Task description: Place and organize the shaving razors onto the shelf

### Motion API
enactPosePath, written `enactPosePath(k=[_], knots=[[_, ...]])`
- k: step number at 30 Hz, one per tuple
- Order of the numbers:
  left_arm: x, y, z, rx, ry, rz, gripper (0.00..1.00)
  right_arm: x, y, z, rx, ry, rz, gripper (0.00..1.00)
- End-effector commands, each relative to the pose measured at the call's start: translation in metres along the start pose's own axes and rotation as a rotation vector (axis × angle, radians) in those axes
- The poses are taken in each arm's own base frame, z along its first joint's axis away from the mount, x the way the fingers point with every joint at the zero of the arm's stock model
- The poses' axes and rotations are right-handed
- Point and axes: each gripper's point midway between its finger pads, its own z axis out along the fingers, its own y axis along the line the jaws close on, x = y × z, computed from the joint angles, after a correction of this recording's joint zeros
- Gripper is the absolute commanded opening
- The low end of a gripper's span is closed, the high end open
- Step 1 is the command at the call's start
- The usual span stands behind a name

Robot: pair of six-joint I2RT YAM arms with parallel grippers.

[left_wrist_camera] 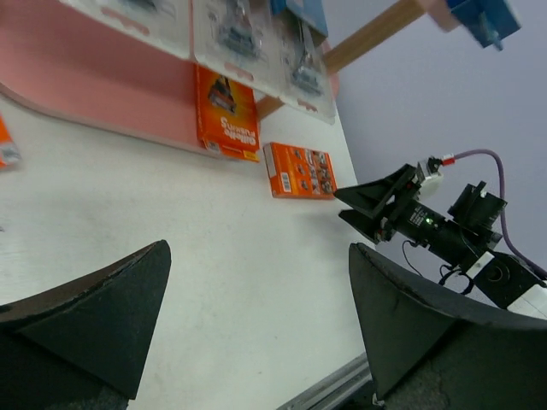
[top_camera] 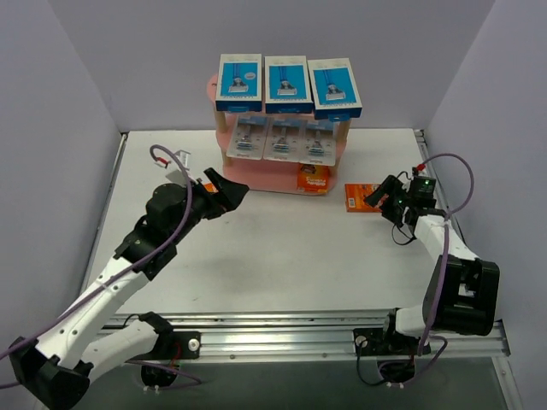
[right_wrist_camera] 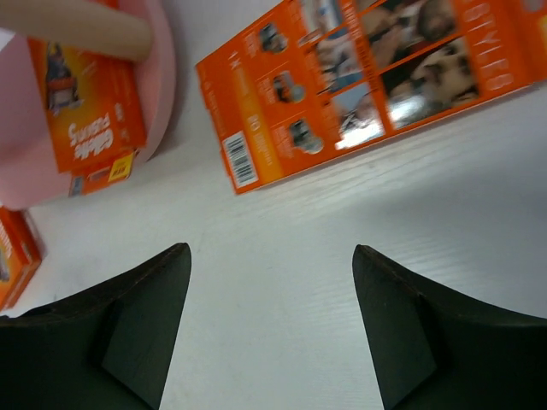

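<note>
The pink shelf (top_camera: 272, 178) stands at the back middle of the table. Three blue razor boxes (top_camera: 285, 84) lie on its top board and three clear blister packs (top_camera: 283, 138) lean on the middle board. One orange card (top_camera: 314, 178) stands on the bottom board. A second orange card (top_camera: 357, 197) (right_wrist_camera: 359, 77) lies flat on the table, just ahead of my open right gripper (top_camera: 380, 198) (right_wrist_camera: 269, 256), apart from it. A third orange card (top_camera: 206, 185) (left_wrist_camera: 4, 145) peeks out beside my left gripper (top_camera: 231, 190) (left_wrist_camera: 256, 316), which is open with nothing between its fingers.
Grey walls close in the table on the left, back and right. A metal rail (top_camera: 291, 329) runs along the near edge by the arm bases. A purple cable (top_camera: 461, 184) loops over the right arm. One pale wooden post (right_wrist_camera: 77, 26) rises at the shelf's right end.
</note>
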Motion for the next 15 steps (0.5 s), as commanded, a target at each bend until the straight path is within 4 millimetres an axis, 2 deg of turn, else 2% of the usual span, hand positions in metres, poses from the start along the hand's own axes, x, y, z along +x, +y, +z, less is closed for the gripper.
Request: enactPosePath(k=[1, 3, 7, 9, 10, 12, 14, 15], knots=[[-0.013, 0.040, -0.034, -0.171, 0.032, 0.178, 0.94, -0.041, -0.022, -0.011, 0.120, -0.112, 0.011, 0.72], [-0.022, 0.048, -0.038, -0.174, 0.047, 0.181, 0.94, -0.049, -0.030, -0.010, 0.141, -0.121, 0.033, 0.72], [-0.054, 0.093, -0.046, -0.277, 0.079, 0.200, 0.94, -0.077, -0.054, -0.009, 0.199, -0.154, 0.084, 0.73], [-0.055, 0.100, -0.046, -0.276, 0.100, 0.246, 0.94, -0.092, -0.058, -0.010, 0.200, -0.177, 0.075, 0.73], [-0.058, 0.101, -0.046, -0.274, 0.088, 0.290, 0.94, -0.096, -0.069, -0.006, 0.222, -0.176, 0.090, 0.73], [-0.053, 0.103, -0.049, -0.249, 0.074, 0.320, 0.94, -0.112, -0.073, -0.004, 0.234, -0.202, 0.101, 0.73], [-0.054, 0.104, -0.054, -0.221, 0.050, 0.325, 0.94, -0.113, -0.085, 0.008, 0.253, -0.183, 0.118, 0.73], [-0.057, 0.102, -0.057, -0.225, 0.042, 0.344, 0.94, -0.124, -0.082, 0.010, 0.246, -0.199, 0.106, 0.72]])
